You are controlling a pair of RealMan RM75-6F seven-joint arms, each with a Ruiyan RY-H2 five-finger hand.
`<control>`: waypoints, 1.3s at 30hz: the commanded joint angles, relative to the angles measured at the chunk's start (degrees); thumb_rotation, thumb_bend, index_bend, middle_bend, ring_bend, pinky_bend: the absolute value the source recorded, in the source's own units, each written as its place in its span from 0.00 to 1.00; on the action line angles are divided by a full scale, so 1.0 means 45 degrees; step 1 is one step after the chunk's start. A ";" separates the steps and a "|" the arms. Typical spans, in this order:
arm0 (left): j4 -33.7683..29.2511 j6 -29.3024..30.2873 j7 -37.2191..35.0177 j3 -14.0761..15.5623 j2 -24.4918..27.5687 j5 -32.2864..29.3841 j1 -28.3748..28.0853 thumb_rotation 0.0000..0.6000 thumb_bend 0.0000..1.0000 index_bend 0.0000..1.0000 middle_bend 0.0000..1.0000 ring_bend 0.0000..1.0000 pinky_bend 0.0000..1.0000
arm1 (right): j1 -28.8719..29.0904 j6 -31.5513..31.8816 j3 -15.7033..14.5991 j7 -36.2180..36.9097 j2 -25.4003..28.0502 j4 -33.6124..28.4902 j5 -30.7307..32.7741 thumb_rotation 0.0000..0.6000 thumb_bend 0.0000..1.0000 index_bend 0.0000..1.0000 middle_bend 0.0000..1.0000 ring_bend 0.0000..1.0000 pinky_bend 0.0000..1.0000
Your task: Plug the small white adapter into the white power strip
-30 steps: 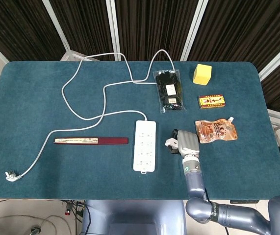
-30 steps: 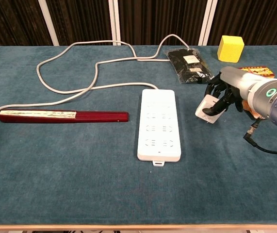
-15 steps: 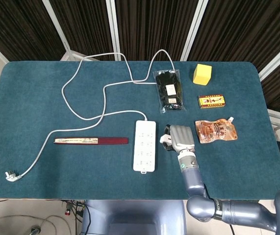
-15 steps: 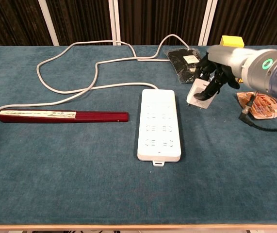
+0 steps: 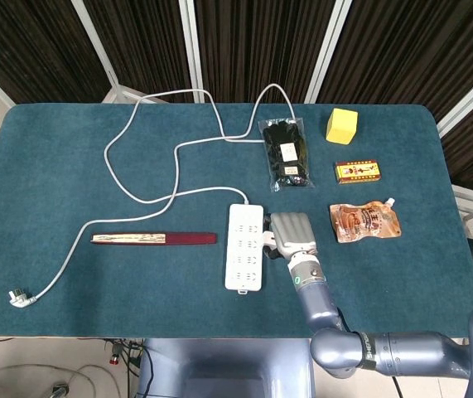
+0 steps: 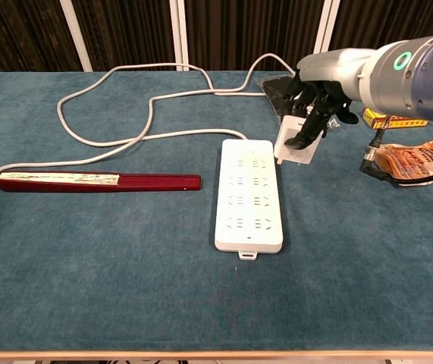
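Observation:
The white power strip (image 5: 245, 246) (image 6: 249, 193) lies flat in the middle of the blue table, its cable running off to the back left. My right hand (image 5: 290, 234) (image 6: 316, 108) hovers just past the strip's right edge, near its far end, and holds the small white adapter (image 6: 293, 144) (image 5: 268, 242) in its dark fingers. The adapter hangs above the cloth, close to the strip's upper right corner. In the head view the hand covers most of the adapter. My left hand is not in either view.
A long red bar (image 5: 154, 239) lies left of the strip. Behind my hand are a black packet (image 5: 287, 152), a yellow cube (image 5: 341, 125) and a small red box (image 5: 359, 171). An orange pouch (image 5: 364, 222) lies to the right. The cable's plug (image 5: 19, 297) rests at the front left.
My right hand has risen and carried the adapter leftward, from well right of the strip to just beside its upper right corner.

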 commanded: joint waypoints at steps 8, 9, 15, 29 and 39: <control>-0.0022 0.0018 0.0045 -0.0006 -0.0009 -0.0020 0.0007 1.00 0.19 0.22 0.00 0.00 0.08 | 0.1140 0.0303 0.0334 -0.0285 -0.0452 0.0699 0.1058 1.00 0.65 0.77 0.77 0.87 0.84; -0.0020 0.0020 0.0052 -0.0007 -0.0013 -0.0020 0.0007 1.00 0.19 0.22 0.00 0.00 0.08 | 0.1264 0.0263 0.0336 -0.0348 -0.0504 0.0810 0.1182 1.00 0.65 0.77 0.77 0.87 0.84; -0.0018 0.0015 0.0030 -0.0002 0.0001 -0.0014 0.0010 1.00 0.19 0.22 0.00 0.00 0.08 | 0.1977 -0.0052 0.0338 -0.0672 -0.0849 0.1597 0.1784 1.00 0.65 0.77 0.77 0.87 0.84; 0.0000 0.0001 -0.0038 0.0010 0.0040 0.0005 0.0014 1.00 0.19 0.22 0.00 0.00 0.08 | 0.3253 -0.1221 0.0305 -0.0630 -0.2066 0.4123 0.1920 1.00 0.65 0.77 0.78 0.87 0.84; 0.0005 0.0004 0.0026 -0.0002 0.0018 -0.0023 0.0009 1.00 0.19 0.22 0.00 0.00 0.08 | 0.3574 -0.1885 -0.0127 -0.1156 -0.1660 0.4292 0.2351 1.00 0.65 0.77 0.78 0.87 0.84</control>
